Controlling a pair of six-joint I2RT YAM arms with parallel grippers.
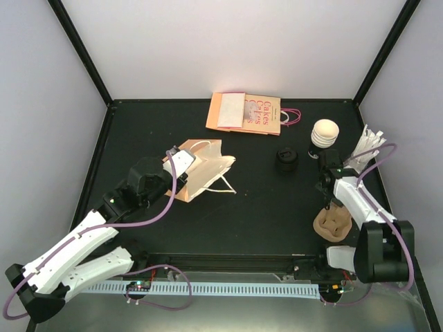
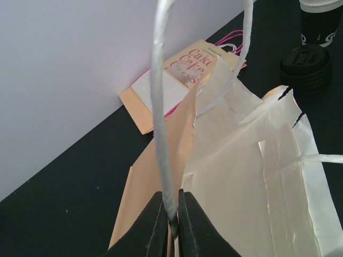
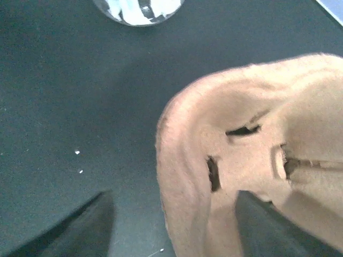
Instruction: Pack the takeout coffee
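Note:
The takeout coffee cup (image 1: 324, 133) stands upright at the back right, black outside and cream-white inside, with no lid on. Its black lid (image 1: 286, 160) lies on the table just left of it. Both show at the top right of the left wrist view, the cup (image 2: 321, 21) above the lid (image 2: 306, 67). My left gripper (image 2: 172, 214) is shut on the white twisted handle of the paper bag (image 2: 252, 176), which lies at centre left (image 1: 208, 169). My right gripper (image 3: 177, 230) is open, its fingers either side of the brown pulp cup carrier's (image 3: 257, 160) rim.
Flat printed paper bags (image 1: 246, 113) lie at the back wall. A bundle of white wrapped straws (image 1: 367, 146) sits at the far right beside the cup. The carrier (image 1: 334, 223) rests near the right arm's base. Walls enclose the black table.

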